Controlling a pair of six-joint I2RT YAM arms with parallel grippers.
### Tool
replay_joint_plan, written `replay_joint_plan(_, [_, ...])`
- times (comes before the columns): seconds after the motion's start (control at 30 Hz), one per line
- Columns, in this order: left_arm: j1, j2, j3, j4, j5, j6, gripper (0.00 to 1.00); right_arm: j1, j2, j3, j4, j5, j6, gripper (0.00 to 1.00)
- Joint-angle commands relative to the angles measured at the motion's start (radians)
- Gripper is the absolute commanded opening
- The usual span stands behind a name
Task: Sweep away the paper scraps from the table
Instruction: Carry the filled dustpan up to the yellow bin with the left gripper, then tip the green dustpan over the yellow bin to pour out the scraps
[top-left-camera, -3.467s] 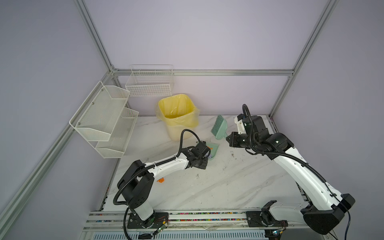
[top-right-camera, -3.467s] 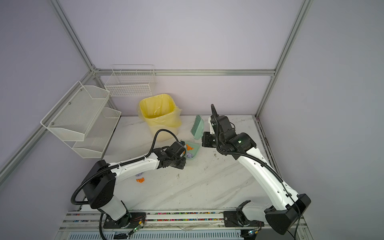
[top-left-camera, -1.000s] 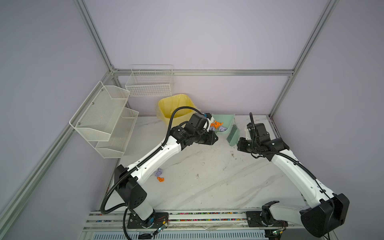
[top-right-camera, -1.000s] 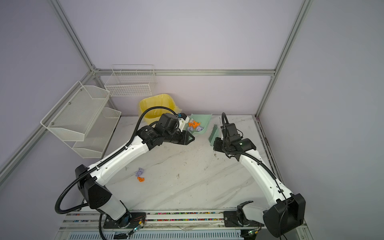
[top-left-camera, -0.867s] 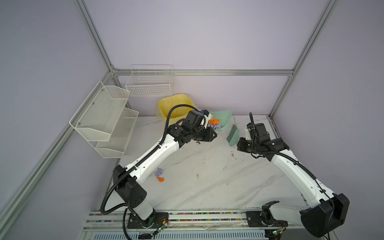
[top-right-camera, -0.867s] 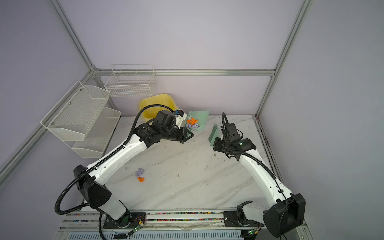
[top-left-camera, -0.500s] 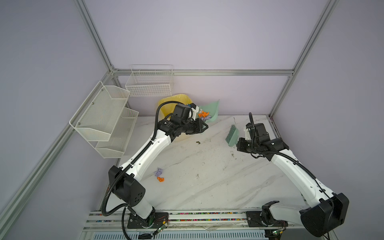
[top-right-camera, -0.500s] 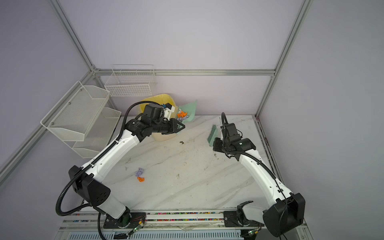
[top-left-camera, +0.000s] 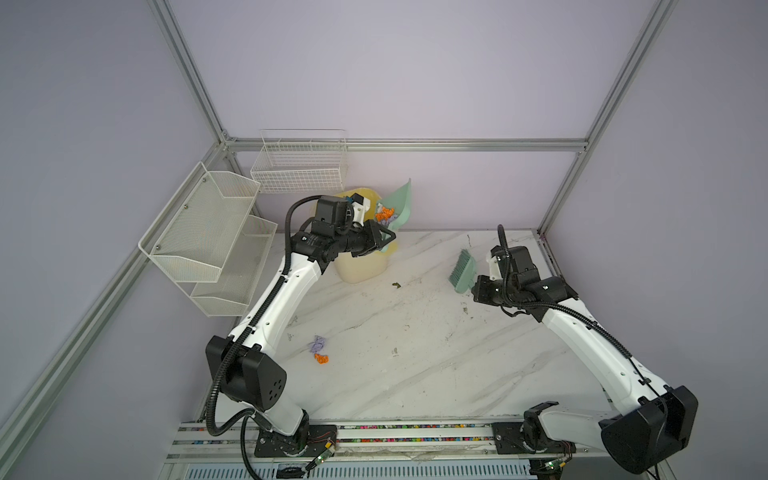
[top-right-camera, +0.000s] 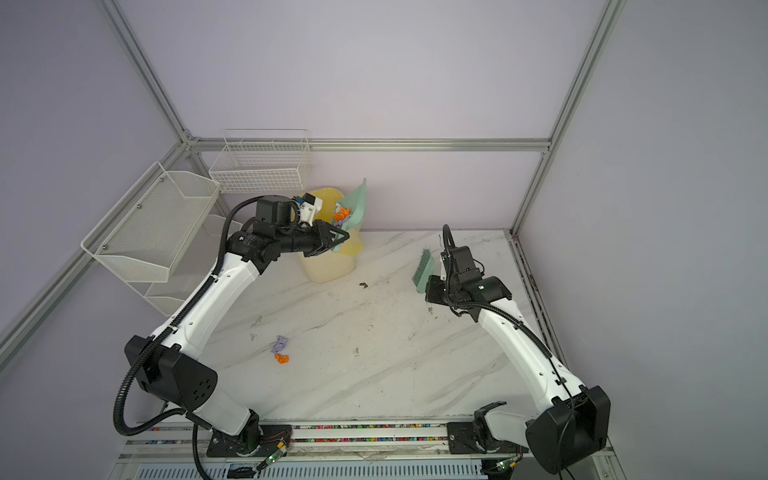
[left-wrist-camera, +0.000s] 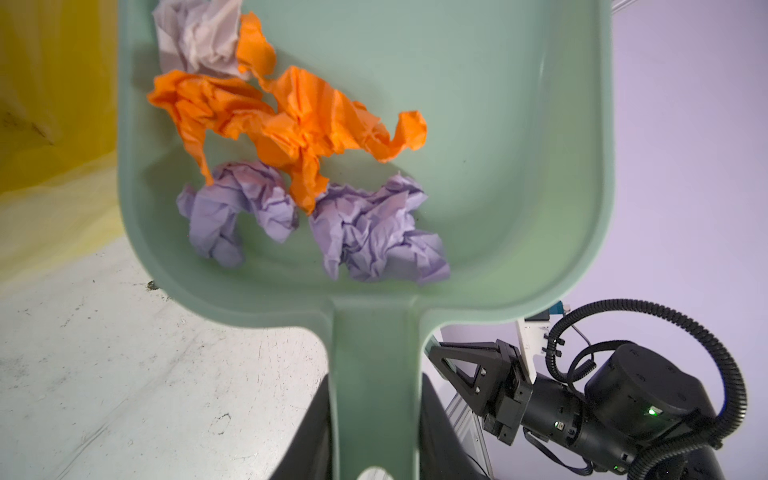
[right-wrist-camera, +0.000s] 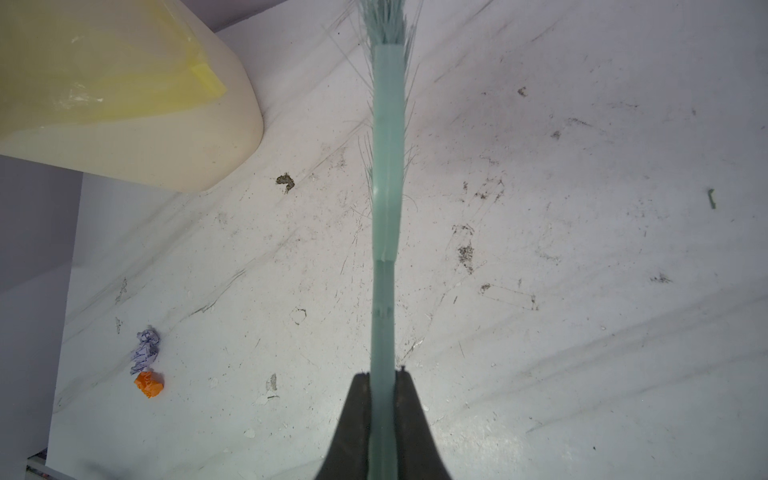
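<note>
My left gripper is shut on the handle of the mint-green dustpan. It holds the pan raised and tilted over the yellow-lined bin. Several orange and lavender paper scraps lie in the pan. Two more paper scraps, one lavender and one orange, lie on the table at the left. My right gripper is shut on the green brush, held above the table at the back right.
A tiny dark speck lies on the table beside the bin. White wire shelves hang on the left wall and a wire basket on the back wall above the bin. Aluminium rails edge the table.
My left arm has carried the dustpan with its scraps up and to the left, from over the table to above the bin, tilting it. The right arm and brush have moved down and a little to the right.
</note>
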Motion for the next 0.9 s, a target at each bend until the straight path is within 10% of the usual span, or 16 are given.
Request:
replay_joint_plan(0.0, [0.048,-0.052,0.041,0.127,0.084,-0.064,0.14,-0.003,-0.017,-0.018,0.029,-0.01,-0.008,0.0])
replay_joint_plan(0.87, [0.268,0.024,-0.512,1.503,0.331,-1.151,0.13,-0.004,-0.006,0.009,0.03,-0.026,0.027,0.0])
